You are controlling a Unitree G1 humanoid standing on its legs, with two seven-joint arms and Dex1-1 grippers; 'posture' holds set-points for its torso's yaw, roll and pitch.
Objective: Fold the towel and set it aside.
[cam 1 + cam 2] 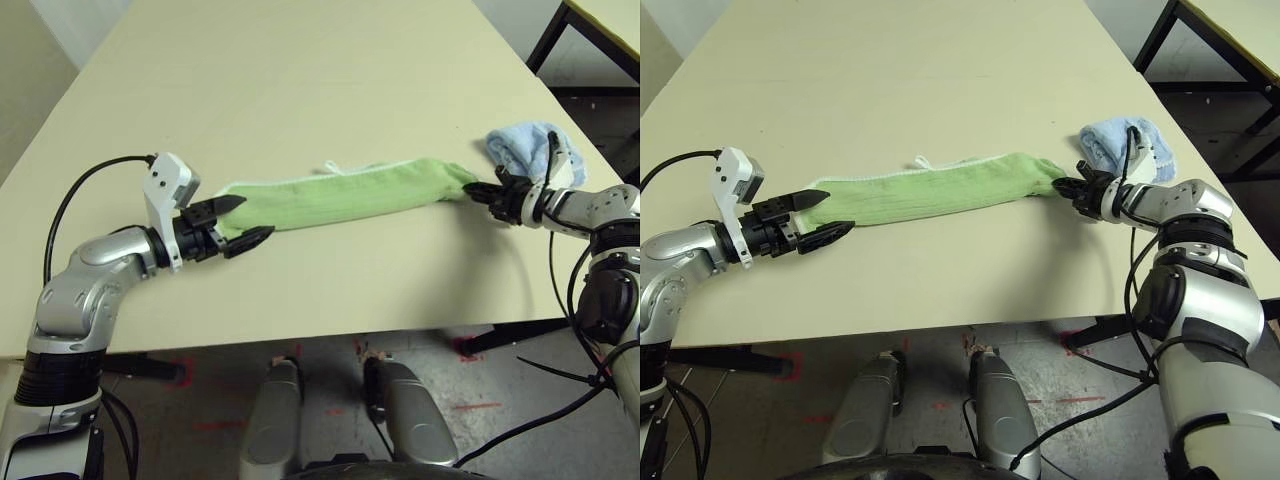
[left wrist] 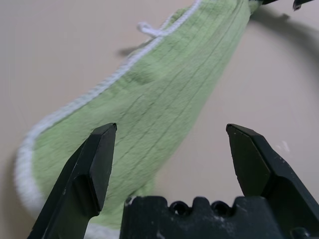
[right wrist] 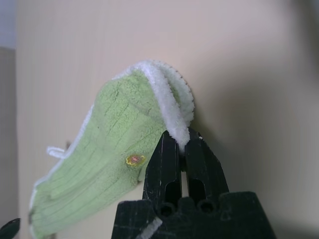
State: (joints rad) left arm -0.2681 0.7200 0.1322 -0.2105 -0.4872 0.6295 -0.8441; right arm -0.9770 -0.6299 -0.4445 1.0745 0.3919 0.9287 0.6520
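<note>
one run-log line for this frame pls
stage: gripping towel ends | right gripper: shut on towel edge | left gripper: open at other end, not gripping | blue cloth: behind right gripper | fold: begun

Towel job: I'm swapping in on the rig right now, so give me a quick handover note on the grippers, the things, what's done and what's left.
Right gripper: shut on the towel's white-trimmed end, beside the light blue cloth.
Left gripper: open, at the towel's other end, one finger over the towel, gripping nothing.
Towel: lying stretched in a long narrow strip across the table, between the two grippers.
Done: towel folded lengthwise, one end gripped.
Left: close the left gripper on its end, finish folding the towel, set it aside.
</note>
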